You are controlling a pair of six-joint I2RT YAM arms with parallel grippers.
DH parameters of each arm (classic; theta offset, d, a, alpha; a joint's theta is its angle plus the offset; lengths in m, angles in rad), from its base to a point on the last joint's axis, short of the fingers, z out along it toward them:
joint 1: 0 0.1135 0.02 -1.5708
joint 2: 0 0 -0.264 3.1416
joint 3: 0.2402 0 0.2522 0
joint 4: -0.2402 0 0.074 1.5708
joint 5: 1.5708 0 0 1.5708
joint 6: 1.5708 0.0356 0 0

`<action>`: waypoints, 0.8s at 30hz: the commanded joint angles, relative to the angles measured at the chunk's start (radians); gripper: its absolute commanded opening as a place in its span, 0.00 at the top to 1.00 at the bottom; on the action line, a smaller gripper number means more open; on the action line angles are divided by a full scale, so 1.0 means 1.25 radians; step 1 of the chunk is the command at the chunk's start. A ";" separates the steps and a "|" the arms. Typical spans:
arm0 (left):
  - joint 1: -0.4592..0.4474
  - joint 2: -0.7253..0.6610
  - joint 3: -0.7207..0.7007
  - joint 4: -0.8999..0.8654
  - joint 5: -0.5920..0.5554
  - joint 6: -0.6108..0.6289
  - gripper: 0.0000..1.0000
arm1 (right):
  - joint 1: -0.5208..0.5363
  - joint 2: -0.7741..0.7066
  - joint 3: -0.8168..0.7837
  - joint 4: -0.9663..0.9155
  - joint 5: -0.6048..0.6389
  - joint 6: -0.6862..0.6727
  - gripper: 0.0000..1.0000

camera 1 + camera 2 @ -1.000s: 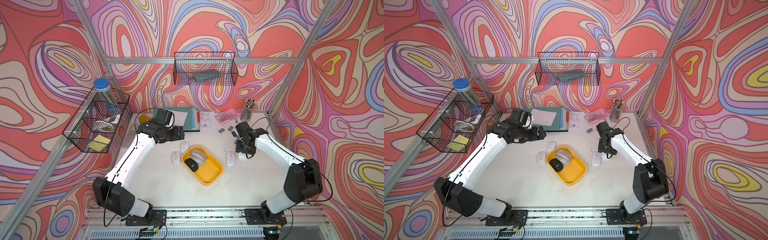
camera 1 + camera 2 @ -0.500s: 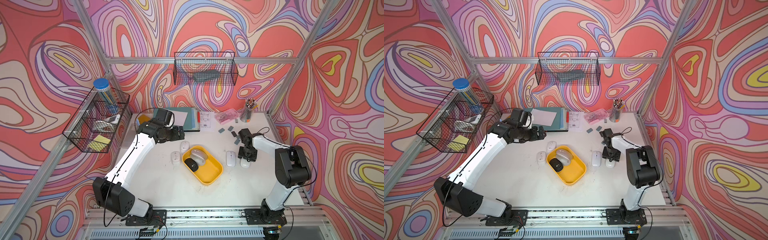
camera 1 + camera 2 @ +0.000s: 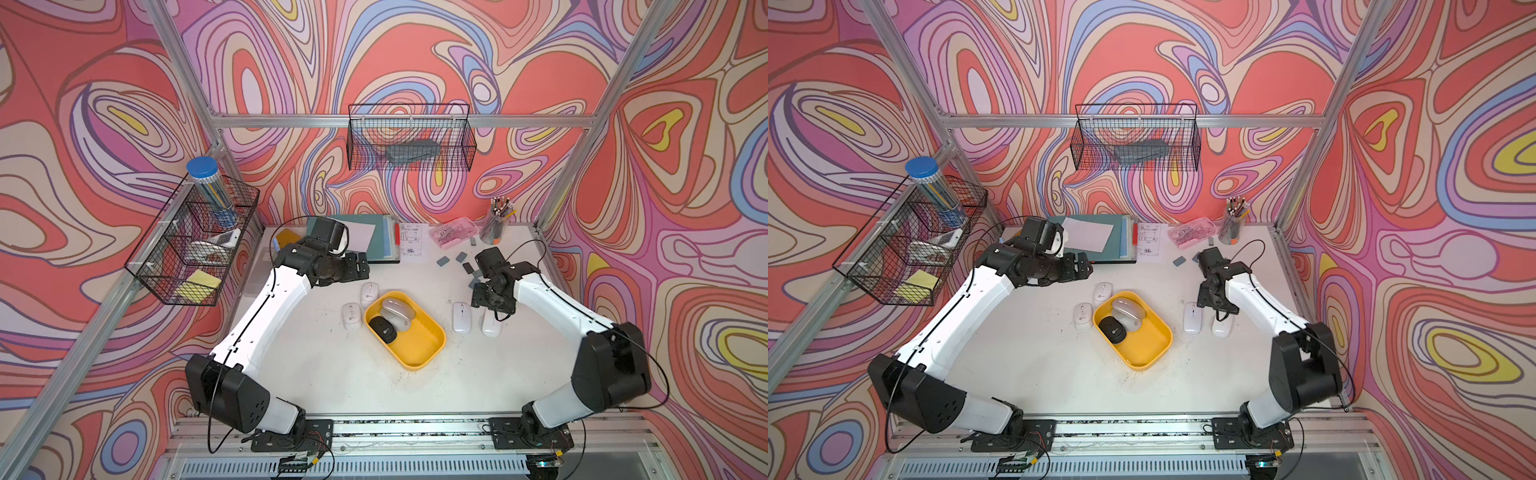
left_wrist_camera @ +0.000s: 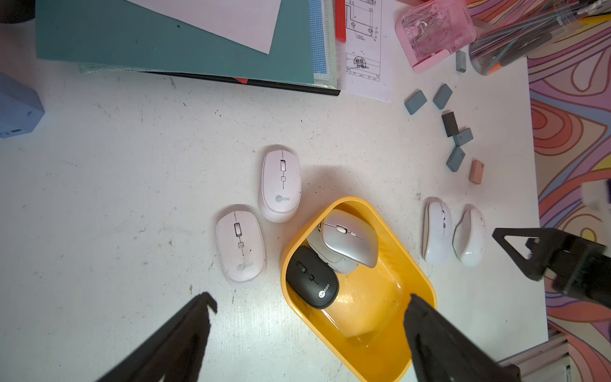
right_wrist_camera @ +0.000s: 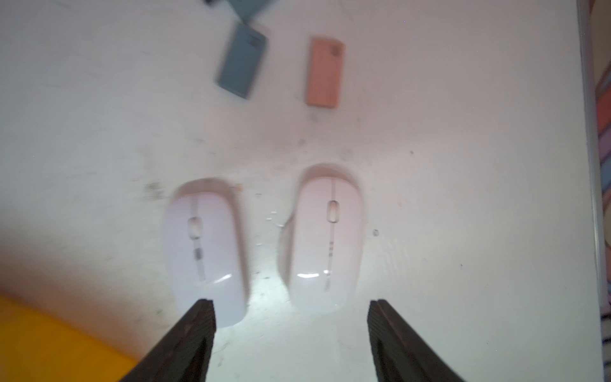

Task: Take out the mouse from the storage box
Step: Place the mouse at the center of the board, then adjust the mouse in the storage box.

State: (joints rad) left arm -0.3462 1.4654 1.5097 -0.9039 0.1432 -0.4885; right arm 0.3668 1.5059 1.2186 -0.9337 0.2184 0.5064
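The yellow storage box (image 3: 419, 353) (image 3: 1148, 351) (image 4: 373, 317) lies mid-table, holding a black mouse (image 3: 383, 329) (image 4: 312, 277) and two silver mice (image 3: 397, 312) (image 4: 350, 238). Two white mice (image 3: 352, 316) (image 3: 369, 292) lie left of the box. Two more (image 3: 461, 317) (image 3: 491, 324) lie to its right. My right gripper (image 3: 484, 299) (image 5: 291, 317) hovers open over the rightmost white mouse (image 5: 325, 238), with nothing between its fingers. My left gripper (image 3: 361, 266) (image 4: 310, 299) hangs open and empty, raised behind the box.
Small grey erasers (image 3: 443, 261) and a pink one (image 5: 324, 72) lie behind the right gripper. A pink clear case (image 3: 455, 232), pen cup (image 3: 496, 222) and folders (image 3: 374, 239) line the back. Wire baskets (image 3: 409, 139) (image 3: 195, 245) hang on the walls.
The right gripper's jaws have widened and let go of a white mouse, which now lies on the table beside the other white one. The left arm has stayed still.
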 commanded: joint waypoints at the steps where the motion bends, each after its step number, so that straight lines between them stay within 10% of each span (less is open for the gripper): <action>1: 0.005 0.009 -0.005 0.002 -0.009 0.015 0.05 | 0.145 0.008 0.043 0.015 -0.058 0.002 0.28; 14: 0.005 0.007 -0.005 -0.001 -0.017 0.017 0.05 | 0.331 0.334 0.226 0.193 -0.107 -0.174 0.29; 24: 0.005 -0.002 -0.005 0.001 -0.013 0.016 0.05 | 0.385 0.372 0.246 0.191 -0.042 -0.206 0.29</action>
State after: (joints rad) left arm -0.3462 1.4773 1.5097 -0.9039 0.1284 -0.4850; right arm 0.8543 1.9747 1.5314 -0.7029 0.1364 0.2687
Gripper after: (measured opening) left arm 0.950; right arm 0.706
